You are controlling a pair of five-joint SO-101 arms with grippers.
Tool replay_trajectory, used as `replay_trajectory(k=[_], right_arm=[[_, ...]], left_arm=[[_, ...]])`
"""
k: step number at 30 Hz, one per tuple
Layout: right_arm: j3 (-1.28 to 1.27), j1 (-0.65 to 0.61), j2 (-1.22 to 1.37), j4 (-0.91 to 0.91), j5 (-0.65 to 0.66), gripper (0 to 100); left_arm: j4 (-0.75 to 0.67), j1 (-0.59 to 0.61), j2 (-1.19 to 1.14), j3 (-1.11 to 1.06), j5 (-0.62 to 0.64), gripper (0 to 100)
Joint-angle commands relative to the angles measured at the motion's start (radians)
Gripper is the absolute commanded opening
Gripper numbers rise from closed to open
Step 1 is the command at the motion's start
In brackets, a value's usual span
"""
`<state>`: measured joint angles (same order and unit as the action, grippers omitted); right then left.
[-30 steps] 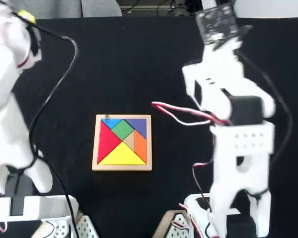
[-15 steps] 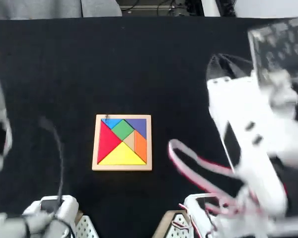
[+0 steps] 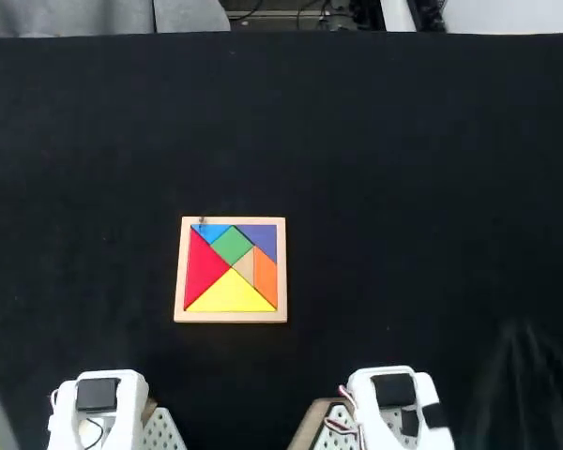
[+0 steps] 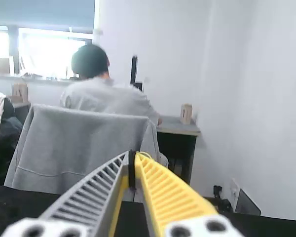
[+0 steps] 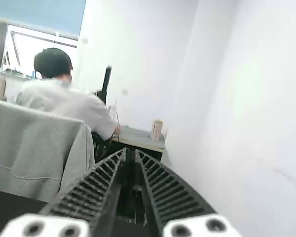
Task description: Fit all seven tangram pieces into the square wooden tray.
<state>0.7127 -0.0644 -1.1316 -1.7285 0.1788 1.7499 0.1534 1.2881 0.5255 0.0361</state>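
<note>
The square wooden tray [image 3: 231, 317] is seen lying flat on the black table [image 3: 403, 187], and all seven pieces are seated inside it, edge to edge. The large red triangle [image 3: 205, 267] is set along one side and the large yellow triangle [image 3: 231, 294] along the side nearest the arm bases. The green square [image 3: 232, 245] is held between the blue triangle [image 3: 212, 232] and the purple piece [image 3: 260, 235]. The orange piece [image 3: 266, 272] is placed against the far side from the red one, with a small tan triangle [image 3: 245, 267] touching it at the centre.

The tray is gripped by neither pair of jaws and lies well apart from both. The jaws of the left gripper [image 4: 132, 159], one grey and one yellow, are pressed together on nothing. The black jaws of the right gripper [image 5: 130, 153] are likewise closed and empty. Beyond the tips of both, a chair draped in grey cloth [image 4: 79, 143] and a white wall [image 5: 237, 98] are seen. Two white arm bases [image 3: 98, 408] are fixed at the table's near edge.
</note>
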Motion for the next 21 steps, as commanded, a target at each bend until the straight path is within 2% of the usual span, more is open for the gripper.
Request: replay_trajectory(k=[1,9,14,16,21], right_arm=[[-0.174,0.011,-0.147,-0.031,0.0,1.1],[-0.573,0.014,-0.507,0.046,0.0,1.1],[-0.817,0.014,-0.763,0.049,0.011,1.2],[-0.825,0.014,-0.766,0.008,0.009,1.2],[-0.75,0.038,-0.762,-0.014,0.009,1.2]], left_arm=[[-0.058,0.015,0.184,-0.202,0.005,3],[-0.184,0.015,0.532,-0.573,0.005,3],[-0.117,0.004,0.528,-0.634,0.005,3],[-0.084,0.015,0.534,-0.625,0.005,3],[-0.109,0.016,0.537,-0.624,0.005,3]])
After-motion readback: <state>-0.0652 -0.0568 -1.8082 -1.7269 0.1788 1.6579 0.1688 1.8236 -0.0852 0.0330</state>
